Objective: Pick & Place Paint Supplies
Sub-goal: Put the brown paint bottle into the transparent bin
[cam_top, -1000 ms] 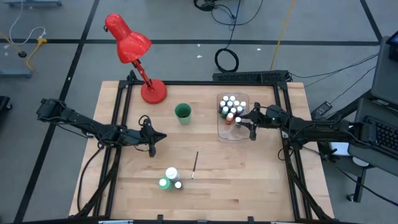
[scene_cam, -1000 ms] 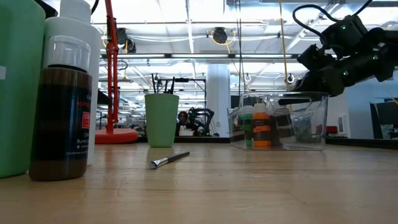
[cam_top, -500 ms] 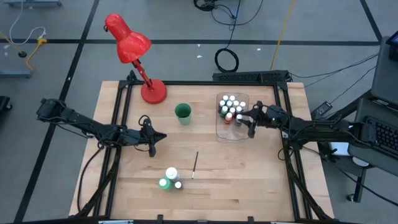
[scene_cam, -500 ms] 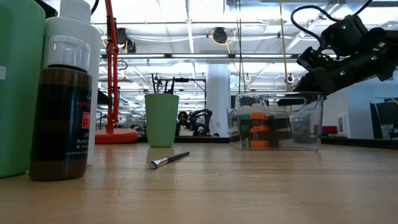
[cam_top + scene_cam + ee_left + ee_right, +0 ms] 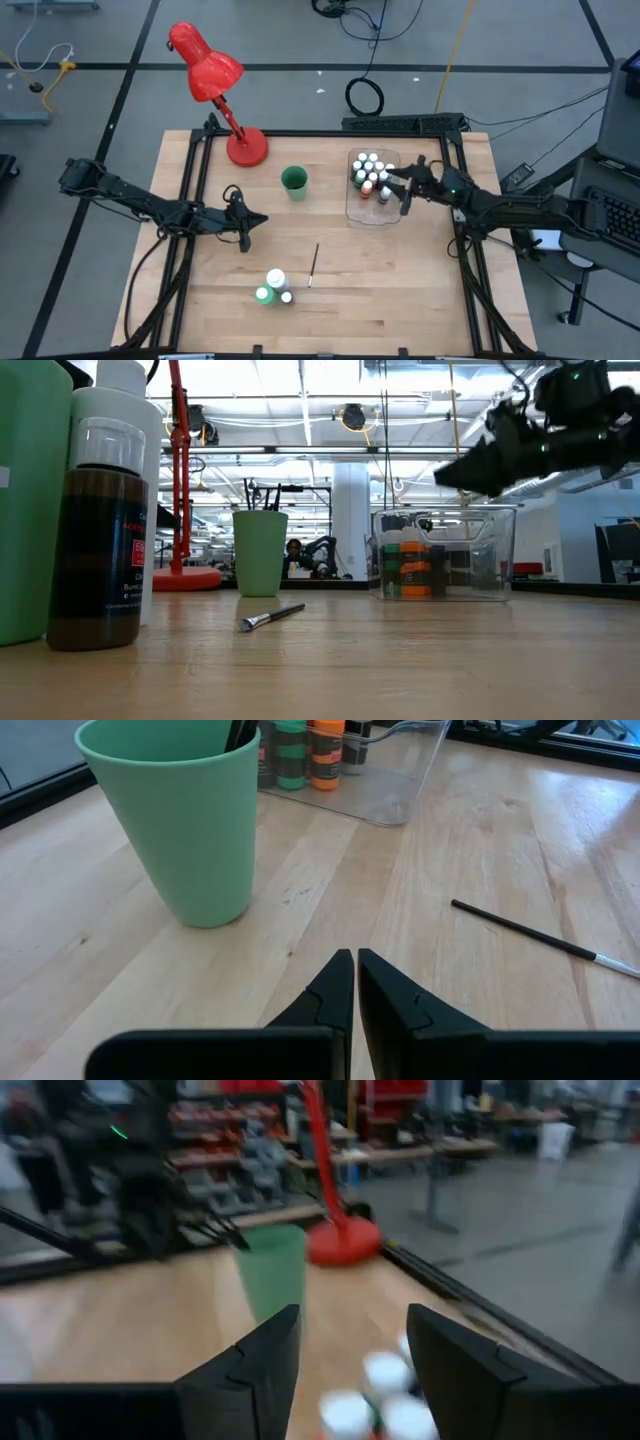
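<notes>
Small white-capped paint bottles stand in the far left part of a clear tray at the right. My right gripper hangs open above the tray's right side, clear of the bottles and pointing level toward the table's left. One thin brush lies flat on the wood mid-table. A white bottle, a green bottle and a small brown bottle stand near the front edge. My left gripper rests shut at the left, nearer the front than the green cup and empty.
The green cup stands left of the tray with dark brush handles sticking up out of it. A red desk lamp stands at the far left corner. Bare wood lies between the brush and the tray.
My right gripper has opened wider and risen out of the clear tray, tipping up from a downward slant to level. The left arm has kept still.
</notes>
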